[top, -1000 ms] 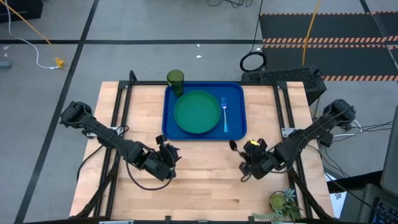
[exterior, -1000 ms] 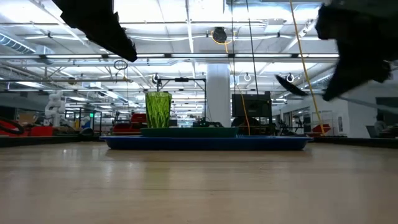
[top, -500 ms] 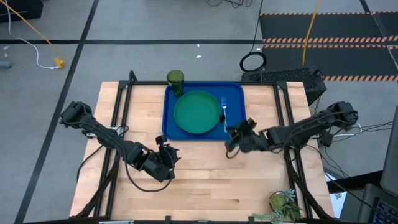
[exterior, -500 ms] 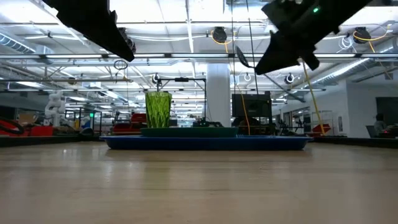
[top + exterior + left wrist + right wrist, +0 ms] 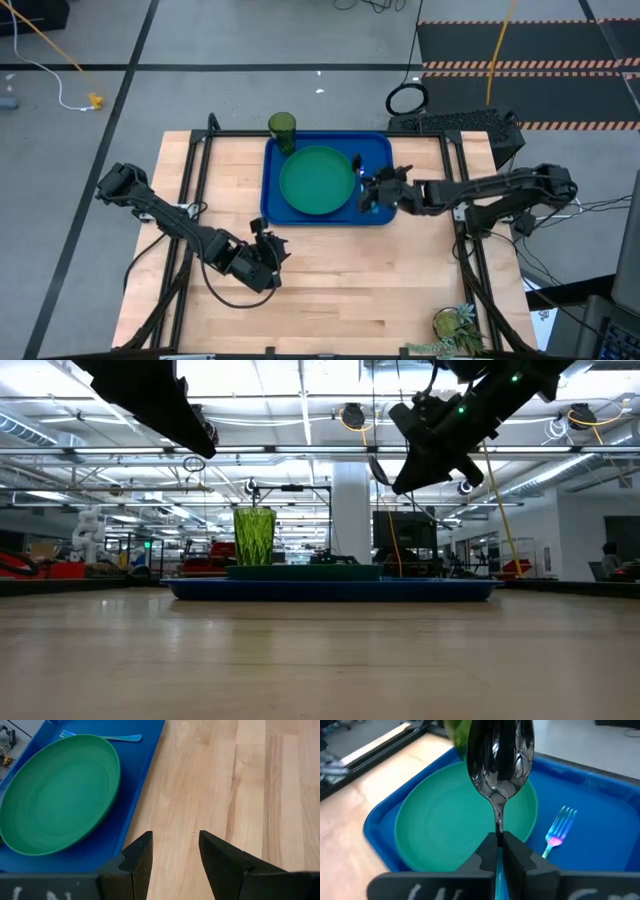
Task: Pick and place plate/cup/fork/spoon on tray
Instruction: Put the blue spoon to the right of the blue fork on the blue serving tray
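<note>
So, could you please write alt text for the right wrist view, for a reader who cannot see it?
The right claw is shut on the spoon, holding its dark shiny bowl above the green plate on the blue tray. The fork lies on the tray beside the plate, its iridescent tines pointing away from the camera.

Bright, even overhead lighting; soft shadows, sharp focus.
</note>
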Robot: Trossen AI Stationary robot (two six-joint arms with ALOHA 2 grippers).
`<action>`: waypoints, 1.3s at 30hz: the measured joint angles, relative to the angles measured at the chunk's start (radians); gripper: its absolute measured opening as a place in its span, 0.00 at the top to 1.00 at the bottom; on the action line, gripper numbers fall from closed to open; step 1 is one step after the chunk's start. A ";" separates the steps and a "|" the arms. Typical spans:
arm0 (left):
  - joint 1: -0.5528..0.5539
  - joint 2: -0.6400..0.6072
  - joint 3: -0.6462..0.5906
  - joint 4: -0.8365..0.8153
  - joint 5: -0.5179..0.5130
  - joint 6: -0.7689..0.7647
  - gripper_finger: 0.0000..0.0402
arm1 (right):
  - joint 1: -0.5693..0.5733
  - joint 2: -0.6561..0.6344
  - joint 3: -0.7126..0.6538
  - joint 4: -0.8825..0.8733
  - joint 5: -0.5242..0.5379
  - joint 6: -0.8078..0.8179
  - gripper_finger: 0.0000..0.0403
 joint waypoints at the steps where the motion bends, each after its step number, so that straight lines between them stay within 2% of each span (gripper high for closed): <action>1: 0.000 0.000 0.000 0.000 0.000 -0.004 0.59 | -0.011 0.000 0.000 0.004 0.002 -0.001 1.00; 6: 0.000 0.000 0.000 0.000 0.000 -0.015 0.59 | -0.059 0.000 0.000 -0.003 0.013 0.005 1.00; 13: 0.000 0.000 0.000 0.000 0.000 -0.031 0.59 | -0.086 0.003 -0.004 -0.113 0.112 0.123 1.00; 19: 0.000 0.000 0.000 0.001 0.001 -0.019 0.59 | -0.091 0.031 -0.079 -0.033 0.141 0.253 1.00; 23: 0.000 0.000 -0.001 0.005 0.001 -0.018 0.59 | -0.099 0.060 -0.126 0.045 0.136 0.276 1.00; 30: 0.000 0.000 -0.001 0.012 0.002 -0.029 0.59 | -0.128 0.098 -0.137 0.072 0.131 0.330 1.00; 39: 0.000 0.000 -0.001 0.027 0.002 -0.019 0.59 | -0.206 0.202 -0.136 0.083 -0.027 0.408 1.00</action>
